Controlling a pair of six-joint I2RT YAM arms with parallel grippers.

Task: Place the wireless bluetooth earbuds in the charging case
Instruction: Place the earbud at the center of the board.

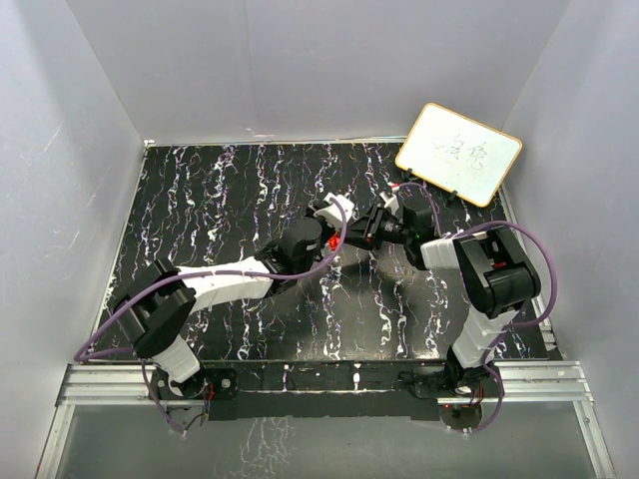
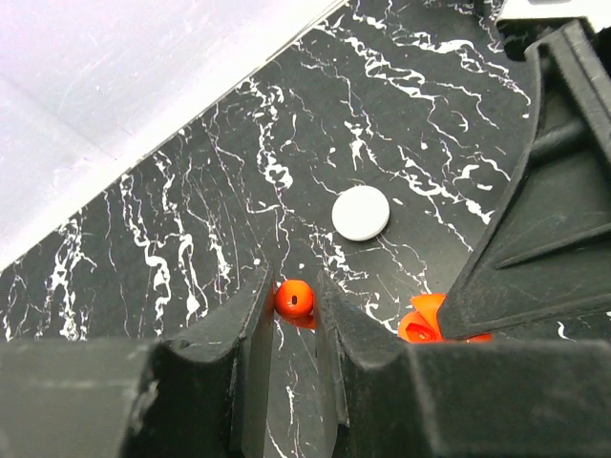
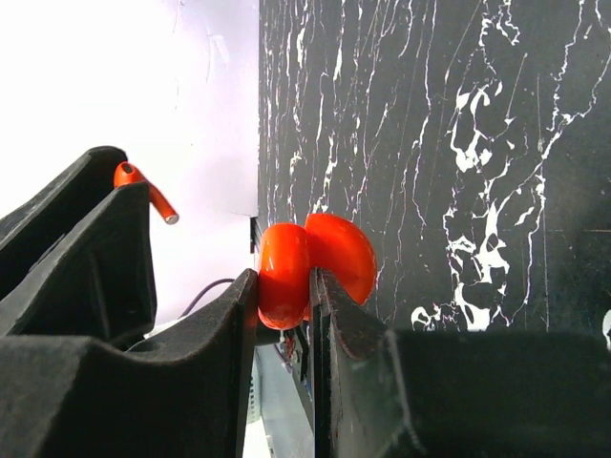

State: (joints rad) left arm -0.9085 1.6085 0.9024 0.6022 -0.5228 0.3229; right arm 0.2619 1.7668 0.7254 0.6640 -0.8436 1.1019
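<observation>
The two arms meet over the middle of the black table (image 1: 200,210) with white veins. The left claw (image 2: 294,289) is clamped on a small red earbud (image 2: 294,300), which sits right between the finger tips. The right claw (image 3: 284,286) is clamped on the red charging case (image 3: 334,250), which shows two rounded halves side by side. The case is just beside the earbud; I cannot tell if they touch. A white round disc (image 2: 361,213) lies flat on the table, a little beyond the earbud. A whiteboard (image 1: 459,153) leans in the far right corner.
</observation>
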